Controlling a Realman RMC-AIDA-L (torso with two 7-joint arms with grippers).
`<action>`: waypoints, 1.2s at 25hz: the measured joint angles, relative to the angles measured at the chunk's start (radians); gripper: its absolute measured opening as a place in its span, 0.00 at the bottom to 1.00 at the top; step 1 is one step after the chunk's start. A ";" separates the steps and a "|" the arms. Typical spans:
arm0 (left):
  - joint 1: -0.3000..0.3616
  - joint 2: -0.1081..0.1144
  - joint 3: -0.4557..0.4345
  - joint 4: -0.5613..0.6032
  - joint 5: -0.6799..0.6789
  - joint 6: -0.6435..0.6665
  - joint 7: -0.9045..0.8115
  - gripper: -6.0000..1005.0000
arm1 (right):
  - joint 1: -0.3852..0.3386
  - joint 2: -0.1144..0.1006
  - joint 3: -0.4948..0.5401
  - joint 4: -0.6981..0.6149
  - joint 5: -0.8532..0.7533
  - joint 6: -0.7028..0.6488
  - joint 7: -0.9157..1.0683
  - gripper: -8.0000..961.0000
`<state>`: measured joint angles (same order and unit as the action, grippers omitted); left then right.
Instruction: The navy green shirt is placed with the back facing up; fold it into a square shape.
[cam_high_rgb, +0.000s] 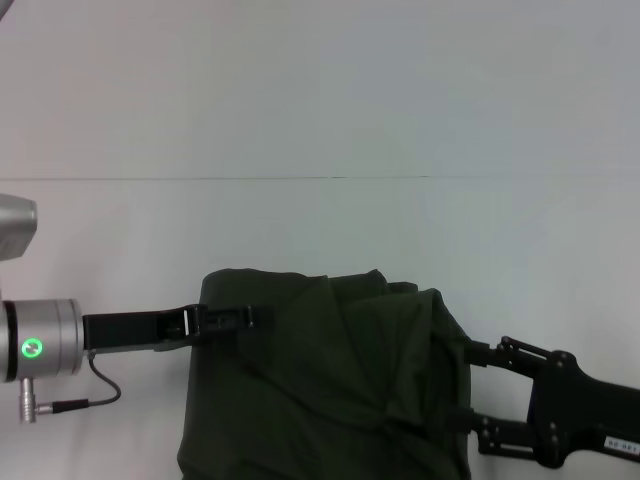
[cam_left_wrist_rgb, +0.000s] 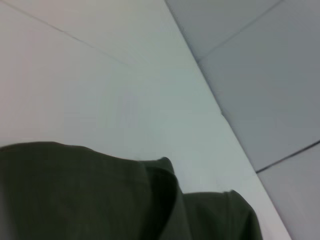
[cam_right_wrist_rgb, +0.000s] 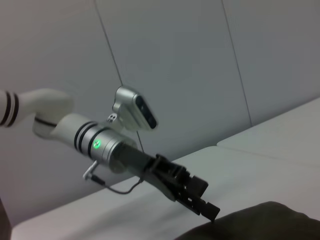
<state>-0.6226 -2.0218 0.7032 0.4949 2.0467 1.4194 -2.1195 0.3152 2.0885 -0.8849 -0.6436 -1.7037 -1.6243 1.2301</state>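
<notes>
1 shirt (cam_high_rgb: 330, 390), 2 grippers, 1 table (cam_high_rgb: 320, 100).

A broad, smooth white table (cam_high_rgb: 320, 120) crossed by one thin dark seam carries a dark olive-green knit shirt (cam_high_rgb: 330, 380), lying rumpled and partly folded at its near edge, between two robot arms.

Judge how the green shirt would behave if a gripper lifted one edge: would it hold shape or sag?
The navy green shirt would probably sag, since it already lies in soft creases and overlapping layers. It likely drags rather than slides cleanly, bunched on the table.
</notes>
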 joint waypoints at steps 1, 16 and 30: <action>-0.004 0.001 0.006 0.000 0.000 -0.017 -0.017 0.93 | -0.010 0.002 0.004 0.012 0.001 -0.003 -0.047 0.92; -0.075 0.021 0.121 0.004 0.080 -0.116 -0.240 0.93 | -0.085 -0.002 0.110 0.132 -0.001 0.026 -0.417 0.92; -0.109 0.006 0.136 -0.005 0.130 -0.141 -0.257 0.93 | -0.085 -0.003 0.104 0.140 0.000 0.024 -0.425 0.92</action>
<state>-0.7315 -2.0158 0.8392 0.4900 2.1763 1.2781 -2.3762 0.2307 2.0859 -0.7810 -0.5034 -1.7041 -1.6002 0.8054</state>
